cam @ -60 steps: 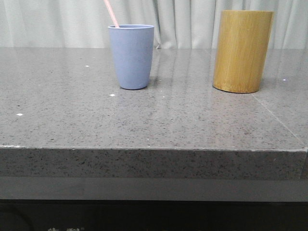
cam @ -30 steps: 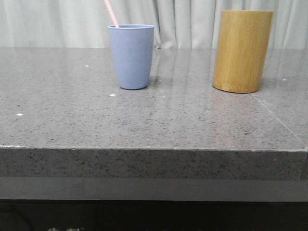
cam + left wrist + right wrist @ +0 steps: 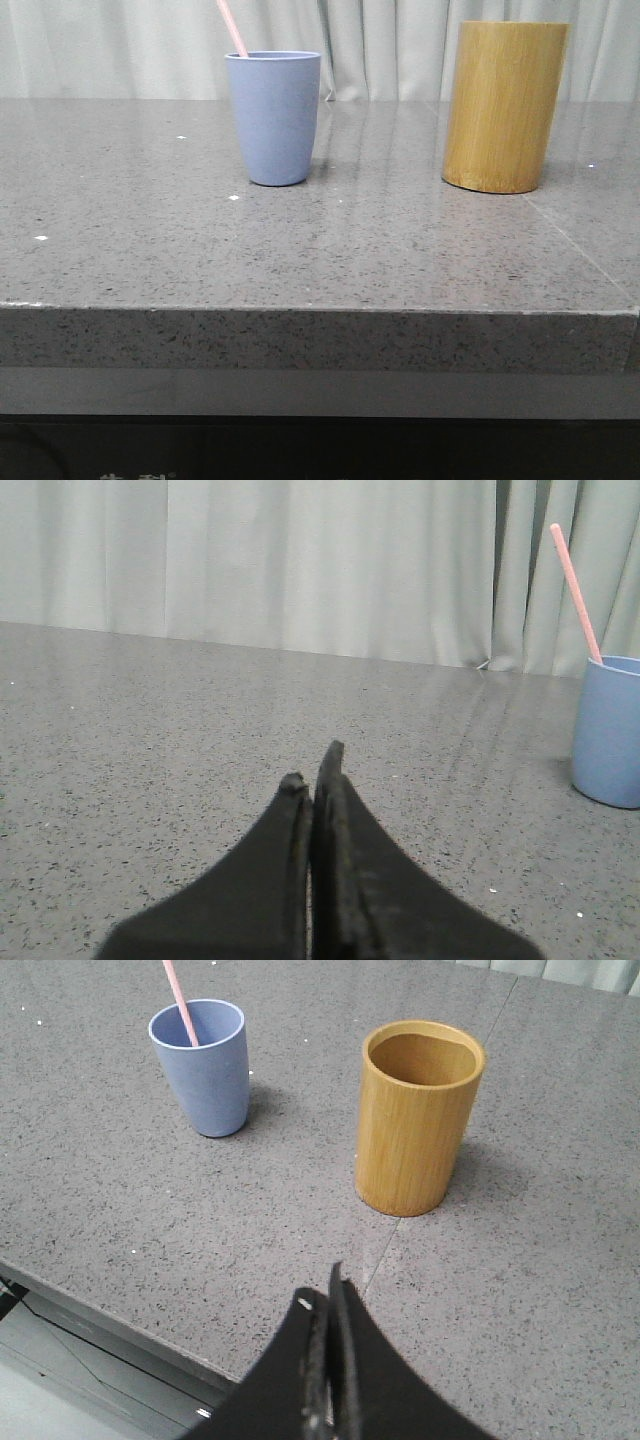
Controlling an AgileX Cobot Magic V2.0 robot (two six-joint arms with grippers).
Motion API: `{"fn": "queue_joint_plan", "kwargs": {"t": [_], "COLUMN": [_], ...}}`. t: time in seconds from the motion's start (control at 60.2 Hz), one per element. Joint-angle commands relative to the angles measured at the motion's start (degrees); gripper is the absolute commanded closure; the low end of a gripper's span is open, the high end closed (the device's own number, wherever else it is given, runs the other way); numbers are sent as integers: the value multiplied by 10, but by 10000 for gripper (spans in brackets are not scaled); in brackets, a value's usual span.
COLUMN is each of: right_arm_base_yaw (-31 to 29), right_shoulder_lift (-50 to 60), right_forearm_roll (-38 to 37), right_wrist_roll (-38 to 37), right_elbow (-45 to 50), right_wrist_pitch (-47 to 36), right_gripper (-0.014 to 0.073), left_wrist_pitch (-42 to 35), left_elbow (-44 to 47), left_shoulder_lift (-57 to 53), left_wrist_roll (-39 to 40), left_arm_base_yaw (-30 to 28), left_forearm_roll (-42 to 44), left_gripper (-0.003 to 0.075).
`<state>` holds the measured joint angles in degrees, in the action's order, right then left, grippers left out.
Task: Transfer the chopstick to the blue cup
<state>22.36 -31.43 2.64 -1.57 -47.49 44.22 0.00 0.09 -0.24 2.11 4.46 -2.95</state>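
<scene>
The blue cup [image 3: 273, 118] stands upright at the back of the grey table. A pale pink chopstick [image 3: 231, 27] stands in it, leaning left, only its upper part showing. Both also show in the left wrist view, cup [image 3: 610, 730] and chopstick [image 3: 576, 588], and in the right wrist view, cup [image 3: 203, 1068] and chopstick [image 3: 181, 1001]. My left gripper [image 3: 312, 768] is shut and empty, low over the table, well apart from the cup. My right gripper [image 3: 326, 1288] is shut and empty above the table's front edge. Neither gripper shows in the front view.
A taller yellow-brown bamboo cylinder [image 3: 503, 106] stands upright to the right of the blue cup; from the right wrist view its inside [image 3: 418, 1056] looks empty. A pale curtain [image 3: 120, 45] hangs behind the table. The table's front edge [image 3: 320, 312] is near me.
</scene>
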Motion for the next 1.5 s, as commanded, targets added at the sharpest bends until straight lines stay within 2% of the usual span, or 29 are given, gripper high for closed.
{"fn": "queue_joint_plan", "kwargs": {"t": [0.0,0.166,0.249,0.366,0.482,0.648,0.947,1.28,1.479], "right_arm_base_yaw": [-5,-7,-40,-118,-170,-202,-203,-204,-205], "right_shoulder_lift": [-3,5,33,109,184,278,333,333,333], "right_forearm_roll": [-5,-8,-19,-19,-19,-19,-19,-19,-12], "right_wrist_roll": [1,1,2,2,2,2,1,1,1], "right_elbow": [-14,-6,23,127,244,380,488,488,488], "right_wrist_pitch": [-43,-47,-69,-180,-291,-403,-442,-438,-463], "right_gripper": [662,662,662,662,662,662,662,662,662], "left_wrist_pitch": [-45,-45,-45,-45,-45,-45,-45,-45,-45], "left_elbow": [5,5,5,5,5,5,5,5,5], "left_shoulder_lift": [-14,-14,-14,-14,-14,-14,-14,-14,-14], "left_wrist_roll": [5,5,5,5,5,5,5,5,5], "left_arm_base_yaw": [-1,-1,-1,-1,-1,-1,-1,-1,-1], "left_forearm_roll": [0,0,0,0,0,0,0,0,0], "left_gripper": [739,739,739,739,739,739,739,739,739]}}
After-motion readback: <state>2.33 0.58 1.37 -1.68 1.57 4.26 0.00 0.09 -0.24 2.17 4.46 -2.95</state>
